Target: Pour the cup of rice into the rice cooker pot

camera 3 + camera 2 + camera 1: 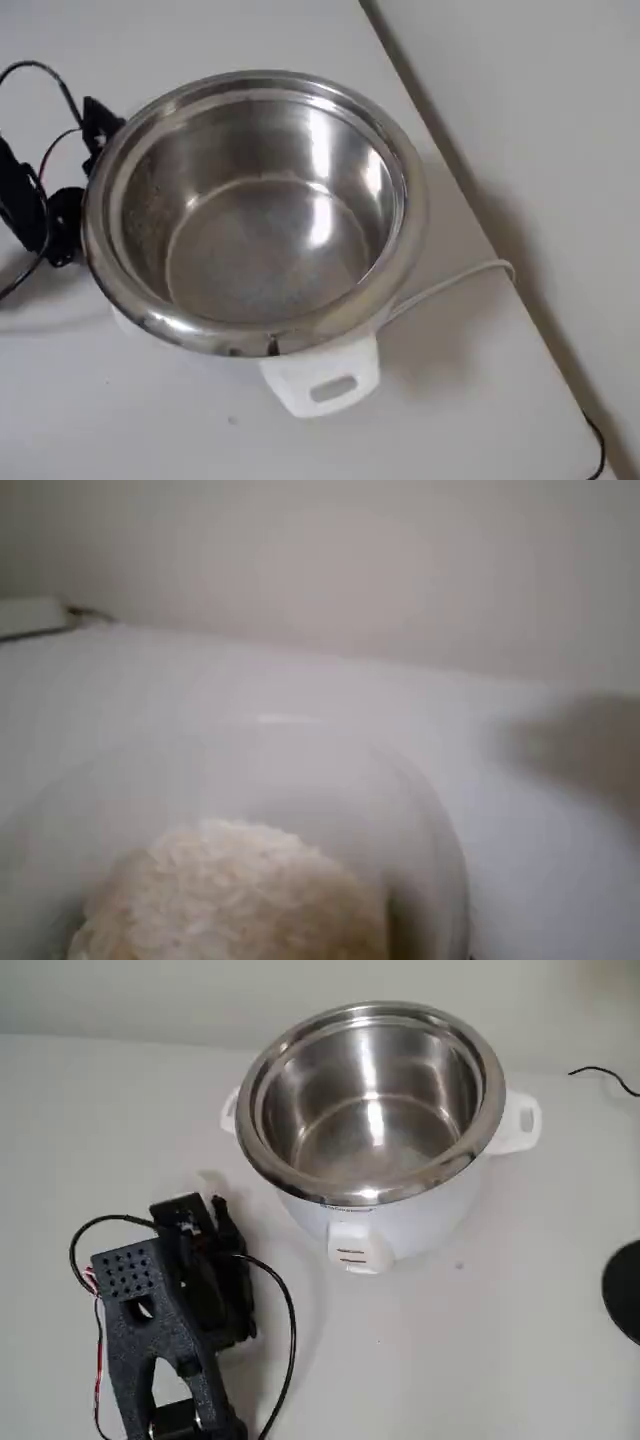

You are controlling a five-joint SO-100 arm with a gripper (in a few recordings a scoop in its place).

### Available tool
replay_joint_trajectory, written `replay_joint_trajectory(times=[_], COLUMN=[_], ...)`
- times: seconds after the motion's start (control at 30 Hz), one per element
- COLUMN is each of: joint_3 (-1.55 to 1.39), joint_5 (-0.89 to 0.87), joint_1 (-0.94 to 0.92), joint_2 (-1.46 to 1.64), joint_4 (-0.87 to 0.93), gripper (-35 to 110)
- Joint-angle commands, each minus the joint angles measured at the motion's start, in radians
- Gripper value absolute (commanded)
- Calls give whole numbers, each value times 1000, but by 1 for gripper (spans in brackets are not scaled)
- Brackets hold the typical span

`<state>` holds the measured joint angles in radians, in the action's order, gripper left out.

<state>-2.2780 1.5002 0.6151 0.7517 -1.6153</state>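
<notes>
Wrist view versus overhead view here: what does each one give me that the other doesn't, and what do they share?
Wrist view: the translucent cup, close up and blurred, with a mound of rice inside. Overhead view: the rice cooker pot, its steel bowl bare of rice, plus a white handle and a black cord. Shared: the white table.

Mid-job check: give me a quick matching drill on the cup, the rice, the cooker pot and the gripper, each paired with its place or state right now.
Things:
1. cup
2. rice
3. rice cooker pot
4. gripper

States:
A. shiny steel, no rice inside yet
B. pale heap sitting in the cup
C. black, low on the table, left of the cooker in the fixed view
D. translucent, close under the wrist camera

Pairs: 1-D, 2-B, 3-A, 4-C
</notes>
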Motion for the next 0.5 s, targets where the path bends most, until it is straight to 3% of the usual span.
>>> replay_joint_trajectory(times=[0.0, 0.47], joint_3=[38, 138], joint_5=[23, 57], joint_1=[-12, -49], joint_2=[241, 686], joint_4=[132, 581], gripper=[15, 15])
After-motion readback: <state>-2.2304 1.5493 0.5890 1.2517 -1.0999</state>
